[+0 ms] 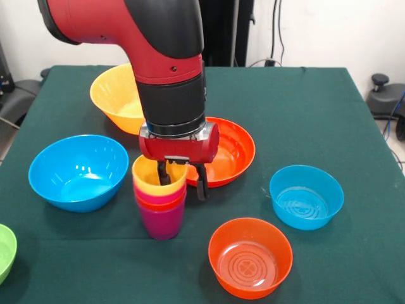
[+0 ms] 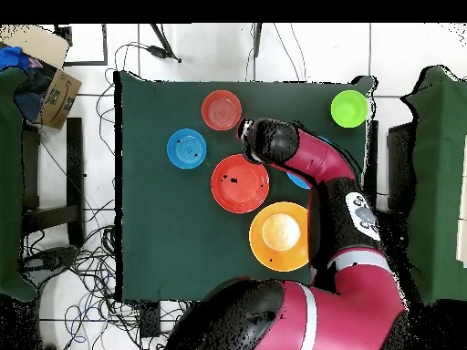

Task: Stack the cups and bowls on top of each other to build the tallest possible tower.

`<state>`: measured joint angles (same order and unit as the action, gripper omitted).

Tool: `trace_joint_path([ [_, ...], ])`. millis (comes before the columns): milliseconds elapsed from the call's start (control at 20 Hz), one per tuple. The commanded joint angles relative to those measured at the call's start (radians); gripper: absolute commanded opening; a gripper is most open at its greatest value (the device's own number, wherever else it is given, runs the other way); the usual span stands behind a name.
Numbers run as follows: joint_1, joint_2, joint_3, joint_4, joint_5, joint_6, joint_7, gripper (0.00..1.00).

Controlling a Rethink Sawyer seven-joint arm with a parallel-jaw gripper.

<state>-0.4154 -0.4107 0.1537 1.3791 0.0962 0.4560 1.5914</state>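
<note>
Yellow cup (image 1: 158,175) atop tower (image 1: 160,202), straddled by parted jaws, one finger inside, one outside rim. Best lifting straight up, avoiding rim snag toppling stack.

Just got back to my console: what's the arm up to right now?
The gripper is over the tower, four nested cups with purple at the base and yellow on top. One of its fingers sits inside the yellow cup and the other hangs outside the rim, so it looks open around the cup wall. None of the bowls is stacked: the large orange-yellow bowl, large blue bowl, red-orange bowl, small blue bowl, small orange bowl and green bowl sit apart on the table.
</note>
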Motion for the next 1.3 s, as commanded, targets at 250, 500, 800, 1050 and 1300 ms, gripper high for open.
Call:
trace_joint_path([
  [250,0.023,-0.042,0.018,0.075,0.021,0.077,0.158,1.00],
  [500,0.037,-0.071,-0.013,0.063,0.017,0.130,0.157,1.00],
  [800,0.044,-0.113,-0.027,0.059,0.029,0.178,0.171,1.00],
  [1050,0.040,-0.145,-0.008,0.067,0.062,0.204,0.183,1.00],
  [1300,0.058,-0.161,-0.029,0.038,0.082,0.261,0.210,1.00],
])
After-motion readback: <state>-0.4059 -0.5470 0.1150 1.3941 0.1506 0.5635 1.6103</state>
